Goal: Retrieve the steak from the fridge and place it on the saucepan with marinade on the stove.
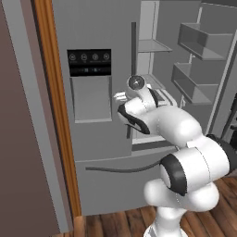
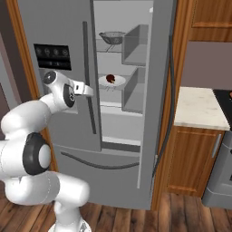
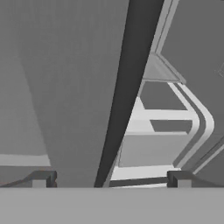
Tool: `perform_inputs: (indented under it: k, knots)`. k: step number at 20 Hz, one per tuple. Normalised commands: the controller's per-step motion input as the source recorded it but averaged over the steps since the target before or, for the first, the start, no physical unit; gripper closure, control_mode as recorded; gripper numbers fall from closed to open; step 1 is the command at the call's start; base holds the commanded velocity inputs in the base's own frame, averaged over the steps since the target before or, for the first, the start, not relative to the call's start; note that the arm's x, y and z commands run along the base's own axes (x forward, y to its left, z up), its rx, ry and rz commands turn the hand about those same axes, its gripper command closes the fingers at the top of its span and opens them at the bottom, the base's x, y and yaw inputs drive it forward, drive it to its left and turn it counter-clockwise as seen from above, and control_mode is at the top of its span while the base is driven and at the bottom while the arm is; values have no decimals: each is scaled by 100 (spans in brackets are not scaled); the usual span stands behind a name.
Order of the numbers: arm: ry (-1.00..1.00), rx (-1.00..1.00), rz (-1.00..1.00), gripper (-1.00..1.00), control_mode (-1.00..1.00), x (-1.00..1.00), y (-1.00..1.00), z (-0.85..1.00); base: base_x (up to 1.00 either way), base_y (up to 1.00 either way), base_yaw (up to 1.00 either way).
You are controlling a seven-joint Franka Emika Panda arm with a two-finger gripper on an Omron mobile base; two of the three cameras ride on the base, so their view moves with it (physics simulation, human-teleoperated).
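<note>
The fridge [image 1: 99, 139] [image 2: 59, 22] has its left door shut and its right door swung open. Inside, the steak [image 2: 110, 79], a small dark red lump, lies on a white plate [image 2: 118, 82] on the middle shelf. My gripper [image 2: 91, 92] [image 1: 118, 96] hovers in front of the shut left door, by its long dark handle [image 3: 127, 87], left of the steak and short of the shelves. Its fingertips [image 3: 43, 179] stand wide apart with nothing between them, so the gripper [image 3: 111, 180] is open. The stove [image 2: 225, 96] shows as a black sliver at far right. The saucepan is out of view.
A grey mesh colander [image 2: 112, 37] sits on the shelf above the steak. The open right door [image 1: 203, 69] carries grey bins. Right of the fridge stands a pale counter [image 2: 199, 108] over wooden cabinets. A brown wall panel [image 1: 23, 139] bounds the left.
</note>
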Motion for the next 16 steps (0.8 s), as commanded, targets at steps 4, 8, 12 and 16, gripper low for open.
perform_inputs:
  k: [4,8,12,16]
  knots:
    - [2,19,0,-100,-100,41,-17,11,0,0,0]
    - [0,13,0,-100,-100,60,-21,0,0,0,0]
    - [0,1,0,-100,-100,73,5,0,0,0,0]
    - [0,0,0,-100,-100,82,3,0,0,0,0]
